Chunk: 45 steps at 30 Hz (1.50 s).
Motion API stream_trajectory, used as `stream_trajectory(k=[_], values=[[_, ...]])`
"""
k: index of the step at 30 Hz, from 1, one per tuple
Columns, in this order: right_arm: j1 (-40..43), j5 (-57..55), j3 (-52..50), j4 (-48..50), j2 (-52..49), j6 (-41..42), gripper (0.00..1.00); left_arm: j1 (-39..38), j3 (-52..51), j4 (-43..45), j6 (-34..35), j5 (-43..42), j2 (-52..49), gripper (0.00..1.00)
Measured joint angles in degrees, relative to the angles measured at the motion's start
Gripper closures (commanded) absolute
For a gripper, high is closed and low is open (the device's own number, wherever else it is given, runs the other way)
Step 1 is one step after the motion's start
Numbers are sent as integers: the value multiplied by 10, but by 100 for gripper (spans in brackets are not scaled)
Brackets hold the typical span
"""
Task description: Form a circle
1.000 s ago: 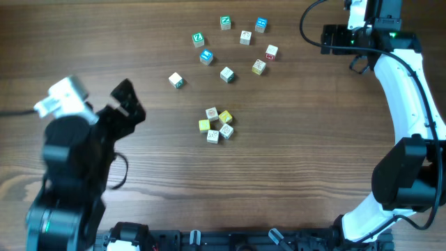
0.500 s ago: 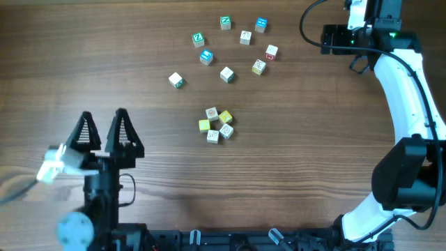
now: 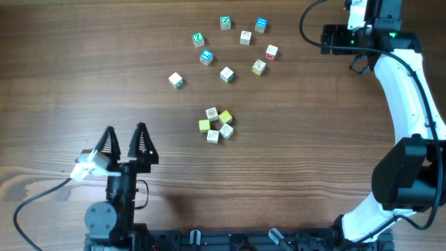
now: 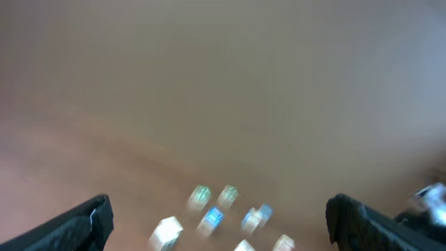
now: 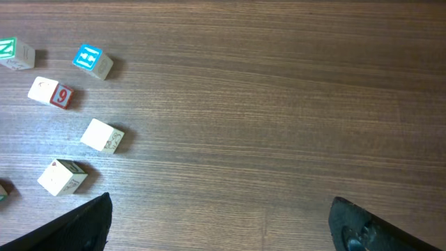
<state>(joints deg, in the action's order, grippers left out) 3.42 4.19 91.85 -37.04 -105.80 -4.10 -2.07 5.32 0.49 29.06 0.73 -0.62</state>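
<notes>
The circle (image 3: 217,124) is a tight ring of small cream and yellow cubes near the table's middle. My left gripper (image 3: 125,130) stands open to its left near the front edge, fingers pointing toward the far side, nothing between them. In the blurred left wrist view my left gripper (image 4: 219,226) frames only smeared cubes. At the far right, well away from the ring, my right gripper (image 3: 327,39) is open, and in its own view my right gripper (image 5: 219,209) hangs over bare wood.
Several loose cubes (image 3: 226,74) lie scattered beyond the ring, among them a blue one (image 3: 205,56) and a green one (image 3: 198,38). The right wrist view shows a blue cube (image 5: 92,60) and a red-faced cube (image 5: 50,93) at its left edge. The right arm (image 3: 408,104) runs down the right side.
My left arm sank lower at the front left and turned its open fingers to point away. The right arm and the cubes stayed still.
</notes>
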Motion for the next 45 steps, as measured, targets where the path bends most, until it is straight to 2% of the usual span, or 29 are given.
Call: stream_trajectory(k=[2, 4, 16, 45], values=[[0, 0, 0, 1, 0, 0, 0, 0, -5, -94, 0, 2, 0, 0], [0, 0, 0, 0, 0, 0, 0, 1, -7, -143, -5, 8, -1, 0], [0, 0, 0, 0, 0, 0, 0, 21, -7, -146, -104, 15, -1, 0], [0, 0, 0, 0, 0, 0, 0, 21, -7, -147, -112, 15, -1, 0]])
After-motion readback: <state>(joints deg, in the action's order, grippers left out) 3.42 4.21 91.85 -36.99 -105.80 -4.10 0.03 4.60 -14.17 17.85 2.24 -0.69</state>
